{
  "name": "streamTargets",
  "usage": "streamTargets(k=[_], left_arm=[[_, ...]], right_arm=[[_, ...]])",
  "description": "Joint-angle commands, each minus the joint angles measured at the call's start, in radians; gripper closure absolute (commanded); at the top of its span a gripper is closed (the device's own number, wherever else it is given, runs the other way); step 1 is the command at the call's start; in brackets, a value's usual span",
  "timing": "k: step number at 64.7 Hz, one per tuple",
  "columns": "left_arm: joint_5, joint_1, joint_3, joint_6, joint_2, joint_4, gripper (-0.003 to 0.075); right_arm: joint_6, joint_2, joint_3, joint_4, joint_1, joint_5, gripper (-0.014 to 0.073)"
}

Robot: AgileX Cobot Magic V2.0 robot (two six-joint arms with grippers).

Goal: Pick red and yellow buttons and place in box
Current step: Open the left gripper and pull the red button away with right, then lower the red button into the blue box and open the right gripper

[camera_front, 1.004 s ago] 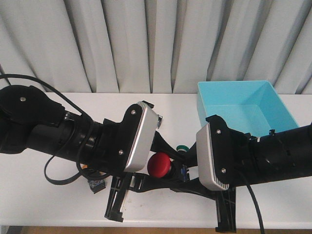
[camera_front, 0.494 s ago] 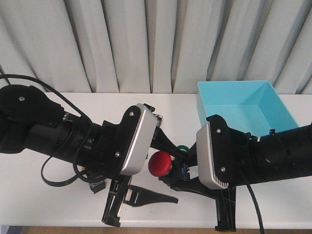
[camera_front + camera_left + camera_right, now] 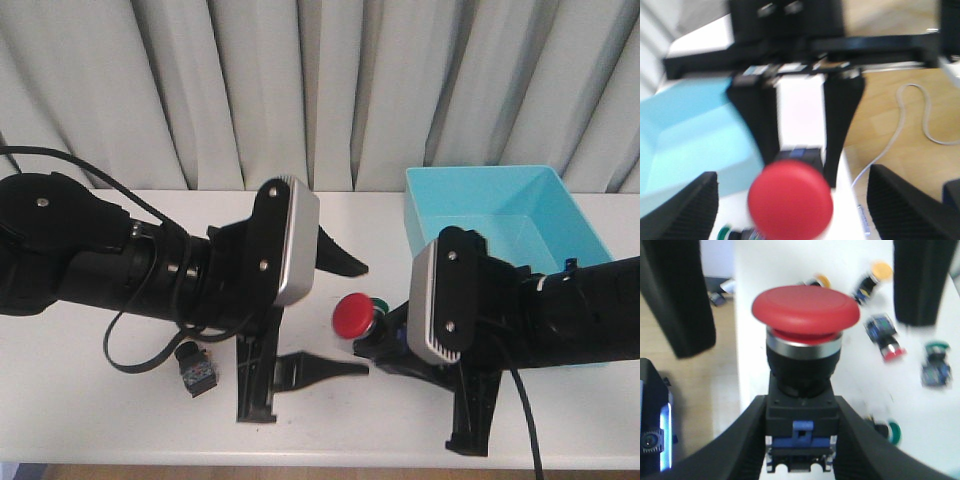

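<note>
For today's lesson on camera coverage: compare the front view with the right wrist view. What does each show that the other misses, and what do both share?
Only the front view shows the light-blue box, the curtain behind the table, both arm bodies and the left gripper with its jaws apart.

The right wrist view shows more of the loose switches scattered on the table beyond the held one: yellow-capped buttons, a small red-capped one and a green-capped switch. It also shows the held switch's black and blue body between the right jaws.

Both show the large red button and the white table.
</note>
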Motion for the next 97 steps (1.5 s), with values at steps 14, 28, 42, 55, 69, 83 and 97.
streamTargets(k=[14, 28, 42, 55, 69, 83, 97], left_arm=[[-0.156, -0.003, -0.021, -0.091, -0.037, -0.058, 0.0134], [-0.156, -0.003, -0.021, -0.091, -0.037, -0.058, 0.0134], [-0.156, -0.003, -0.021, -0.091, -0.037, -0.058, 0.0134], [-0.156, -0.003, -0.021, -0.091, -0.037, -0.058, 0.0134], [-0.156, -0.003, -0.021, -0.091, -0.037, -0.058, 0.0134], [-0.156, -0.003, -0.021, -0.091, -0.037, -0.058, 0.0134], [-0.156, -0.003, -0.021, -0.091, -0.037, -0.058, 0.0134]], right_arm=[[0.971, -0.026, -0.076, -0.618, -0.008, -0.125, 0.0420], [1.624, 0.069, -0.224, -1.114, -0.009, 0.064, 0.0419], [1.619, 0.223, -0.367, -1.050, -0.191, 0.210, 0.0414], [1.424, 0.358, -0.467, -0.801, -0.394, 0.214, 0.0409], [1.366, 0.528, -0.577, -0.776, -0.447, 0.224, 0.0405], [1.352, 0.675, -0.657, -0.770, -0.445, 0.229, 0.0400], [1.351, 0.760, -0.671, -0.776, -0.445, 0.222, 0.0393]])
